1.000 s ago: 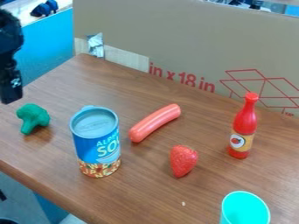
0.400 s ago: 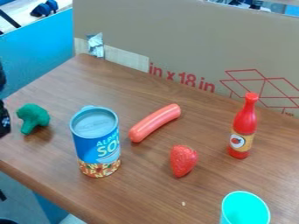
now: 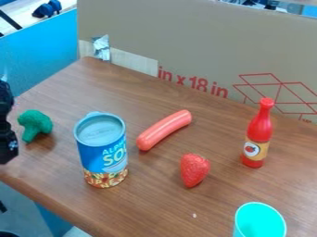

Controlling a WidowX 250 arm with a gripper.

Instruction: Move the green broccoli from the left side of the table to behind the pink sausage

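Observation:
At the left edge of the camera view hangs part of the black gripper (image 3: pixel 7 139), just left of and slightly below the green broccoli (image 3: pixel 35 124). The blue soup can (image 3: pixel 102 150) stands upright to the right of the broccoli. A pink-orange sausage (image 3: pixel 164 130) lies slanted beyond the can, and a red strawberry (image 3: pixel 194 170) lies in front of it. On the right stands a red bottle (image 3: pixel 257 134) with a tan label. A cyan cup (image 3: pixel 260 221) is at the bottom edge, its mouth facing up.
Brown cardboard (image 3: pixel 198 41) walls off the back of the wooden table (image 3: pixel 148 203). A blue panel (image 3: pixel 46 58) rises beyond the table's left side. The table's front edge runs slanting across the lower left.
The gripper has come down along the left edge, first partly out of view, then slightly back in beside the broccoli. The objects on the table have not moved.

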